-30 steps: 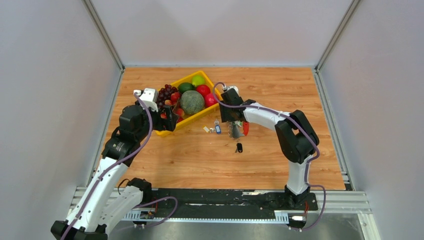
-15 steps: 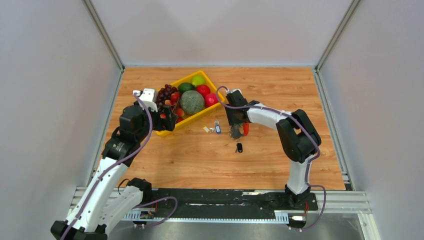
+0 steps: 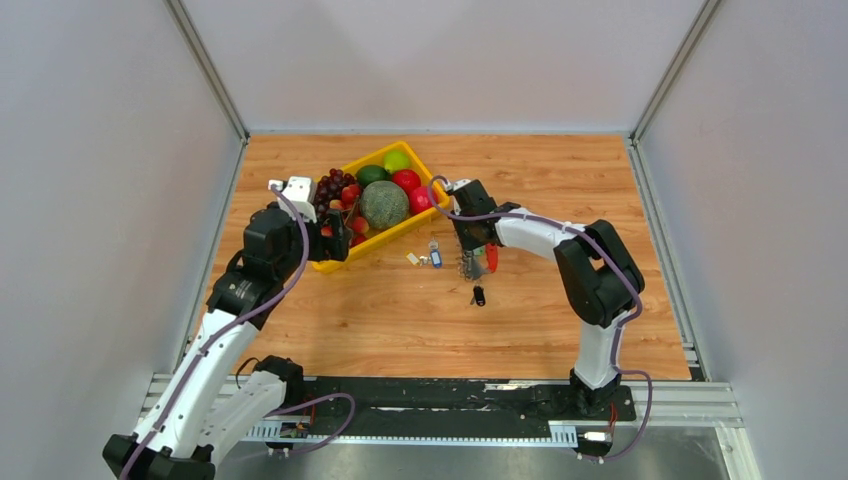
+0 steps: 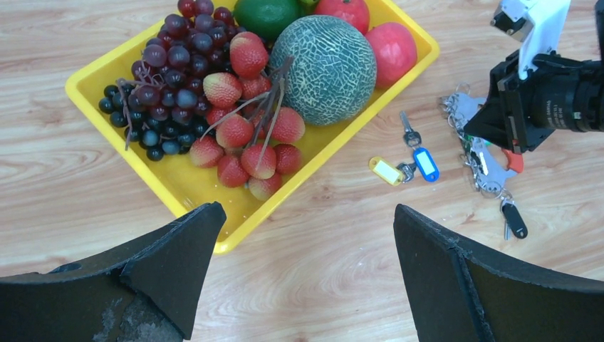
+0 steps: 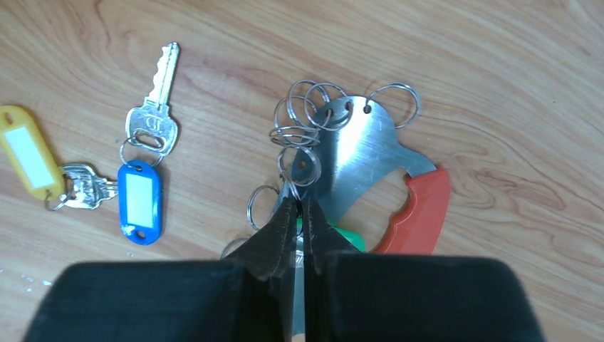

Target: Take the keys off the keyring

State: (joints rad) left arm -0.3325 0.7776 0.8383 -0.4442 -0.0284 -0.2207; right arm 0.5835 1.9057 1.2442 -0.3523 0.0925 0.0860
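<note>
The keyring (image 5: 363, 153) is a flat silver plate with a red curved grip (image 5: 420, 214) and several wire rings, lying on the wooden table. My right gripper (image 5: 298, 203) is shut, its tips pinching a thin silver piece at the plate's left edge, beside a green tag (image 5: 345, 239). Whether that piece is a key or the plate, I cannot tell. Loose keys lie to its left: a silver key (image 5: 152, 121) with a blue tag and a small one with a yellow tag (image 5: 28, 157). My left gripper (image 4: 308, 208) hovers open over the tray's corner, holding nothing.
A yellow tray (image 4: 249, 221) holds grapes, strawberries, a melon (image 4: 324, 57) and other fruit, just left of the keys. A black-headed key (image 3: 479, 295) lies on the table just on the near side of the right gripper (image 3: 472, 262). White walls enclose the table.
The right gripper's jaws have shut on the keyring bunch after shifting slightly over it. The left arm has stayed where it was, open.
</note>
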